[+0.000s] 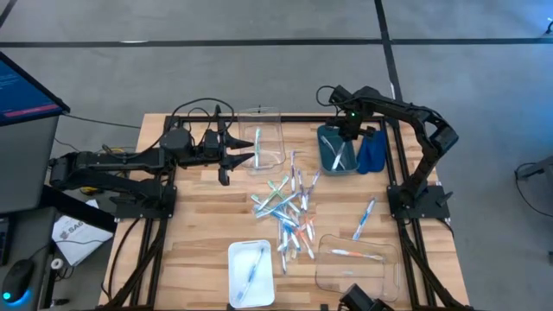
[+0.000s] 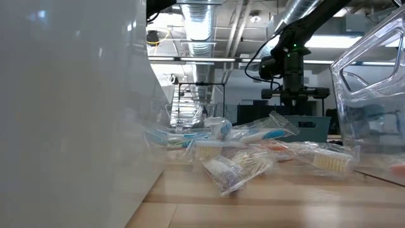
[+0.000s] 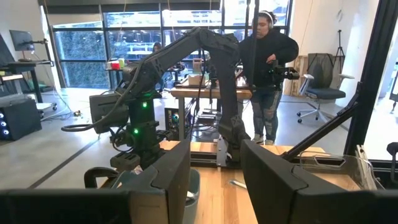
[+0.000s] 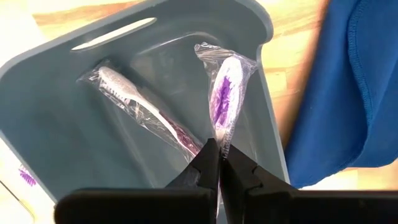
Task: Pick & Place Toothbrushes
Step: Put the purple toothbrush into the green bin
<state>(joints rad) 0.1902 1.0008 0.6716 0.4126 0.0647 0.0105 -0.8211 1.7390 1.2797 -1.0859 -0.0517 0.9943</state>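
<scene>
Several wrapped toothbrushes [image 1: 289, 207] lie in a loose pile mid-table, also seen in the low view [image 2: 253, 152]. My right gripper [image 4: 219, 157] points down over the grey-blue bin [image 1: 335, 149] at the far right, shut on a wrapped purple-bristled toothbrush [image 4: 224, 93]. A second wrapped toothbrush [image 4: 140, 102] lies on the bin's floor [image 4: 74, 143]. My left gripper [image 1: 240, 157] hovers level above the table's far left, open, with nothing between its fingers [image 3: 168, 180]. My right gripper pinches the purple-bristled toothbrush between its two fingertips [image 4: 208, 163], on the wrapped handle just behind the head [image 4: 222, 140]. The fingers come from above, pointing down. The toothbrush hangs below them inside the bin, head end lowest; whether the head touches the floor, I cannot tell.
A folded blue cloth [image 1: 371, 154] lies right of the bin. A clear container [image 1: 263, 142] at the far middle, a white tray [image 1: 235, 285] at the near edge and a clear tray [image 1: 380, 276] at the near right each hold a toothbrush. One toothbrush [image 1: 365, 218] lies alone. A person [image 3: 267, 68] stands beyond the table.
</scene>
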